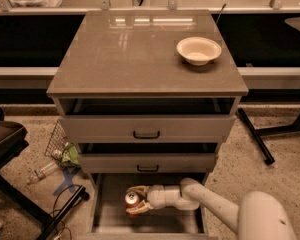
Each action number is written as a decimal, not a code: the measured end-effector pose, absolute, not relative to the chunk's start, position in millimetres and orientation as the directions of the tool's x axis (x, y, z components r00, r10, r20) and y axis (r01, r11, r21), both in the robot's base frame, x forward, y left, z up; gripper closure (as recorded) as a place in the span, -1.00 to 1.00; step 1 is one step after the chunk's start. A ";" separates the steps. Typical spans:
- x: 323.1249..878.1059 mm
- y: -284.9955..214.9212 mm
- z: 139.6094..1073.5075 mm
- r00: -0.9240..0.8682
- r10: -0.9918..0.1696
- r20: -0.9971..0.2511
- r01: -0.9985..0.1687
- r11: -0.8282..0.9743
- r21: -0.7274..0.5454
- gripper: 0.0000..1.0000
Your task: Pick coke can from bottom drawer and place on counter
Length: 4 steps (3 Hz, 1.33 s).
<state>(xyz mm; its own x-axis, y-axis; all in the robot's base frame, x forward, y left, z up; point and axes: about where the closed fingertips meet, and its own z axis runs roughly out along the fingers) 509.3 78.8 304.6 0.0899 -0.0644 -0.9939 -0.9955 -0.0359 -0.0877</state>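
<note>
The bottom drawer (pixel 110 219) is pulled out under two drawers with black handles. Its grey floor shows. The coke can (pixel 132 200), red with a silver top, is held upright in the drawer's left part. My gripper (pixel 136 202) reaches in from the right on a white arm and its fingers (pixel 138 190) sit on both sides of the can, closed against it. The can is raised above the drawer floor. The counter (pixel 140 59) is the glossy grey-brown top of the cabinet above.
A cream bowl (pixel 199 50) sits at the counter's back right. A clear plastic bottle (pixel 42 171) and a wire basket (pixel 57 139) lie on the floor left of the cabinet. A dark chair (pixel 5 139) stands at far left. A black stand leg (pixel 255 136) lies at right.
</note>
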 end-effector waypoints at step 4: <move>486.4 14.6 578.4 0.016 0.013 -1.000 -0.985 0.172 -0.014 1.00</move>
<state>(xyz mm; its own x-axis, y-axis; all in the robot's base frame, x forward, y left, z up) 486.4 14.6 578.4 0.0162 0.0127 -0.9998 -0.9849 0.1723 -0.0138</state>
